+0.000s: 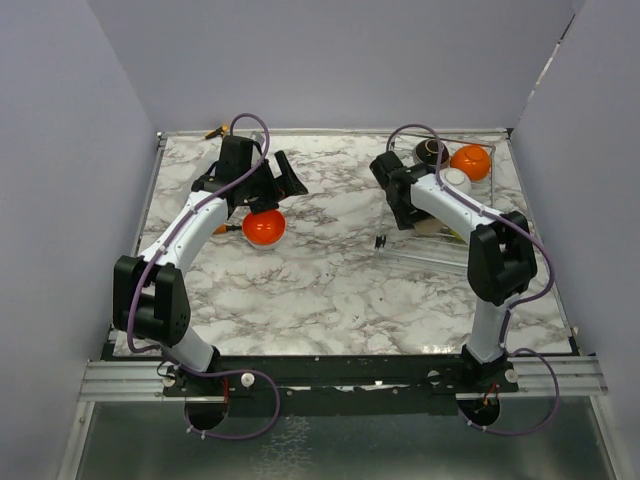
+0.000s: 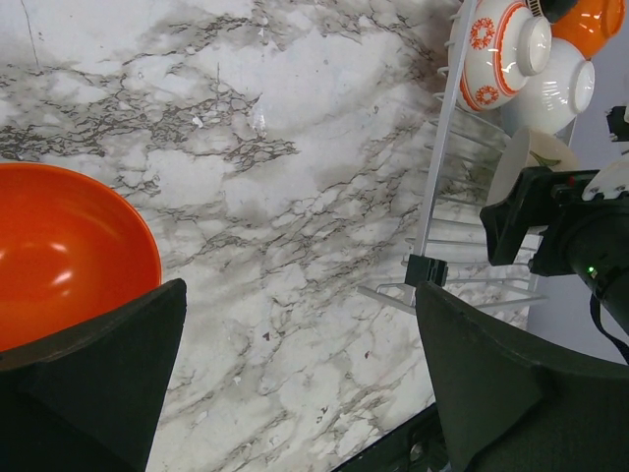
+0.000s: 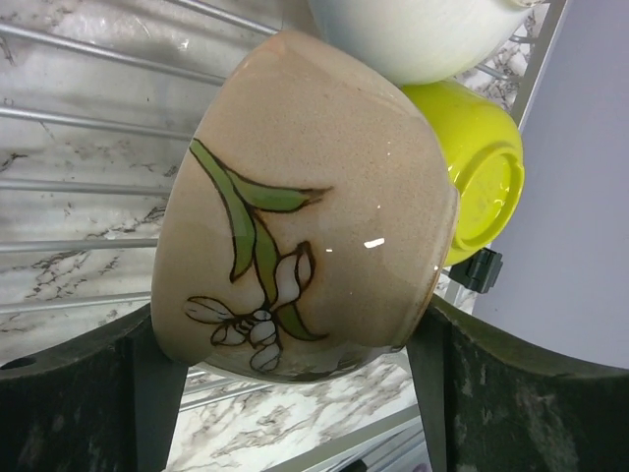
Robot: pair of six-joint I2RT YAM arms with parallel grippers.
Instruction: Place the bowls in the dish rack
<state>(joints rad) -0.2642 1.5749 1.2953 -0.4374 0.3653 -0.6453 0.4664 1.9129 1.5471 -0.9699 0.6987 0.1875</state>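
Fingers [image 3: 531, 393] on my right clamp beige bowl [image 3: 295, 206] over dish rack [image 3: 88, 118] for slotting; left fingers [image 2: 88, 393] spread, orange bowl [image 2: 59, 246] at nine o'clock.

Beige bowl [image 3: 305, 206], green leaf and white flower painted on its side: tipped over above the wire dish rack [image 3: 88, 116] bars, gripped between my right jaws. Lime green bowl [image 3: 484, 177] and a white bowl [image 3: 423, 34] just behind it in the rack, both on edge. Patterned white-and-orange bowl [image 2: 491, 54], an orange bowl [image 1: 470, 162] and a dark brown bowl [image 1: 432, 152] toward the rack's far end. Second orange bowl [image 1: 264, 228] upright on the surface, well apart from the rack.
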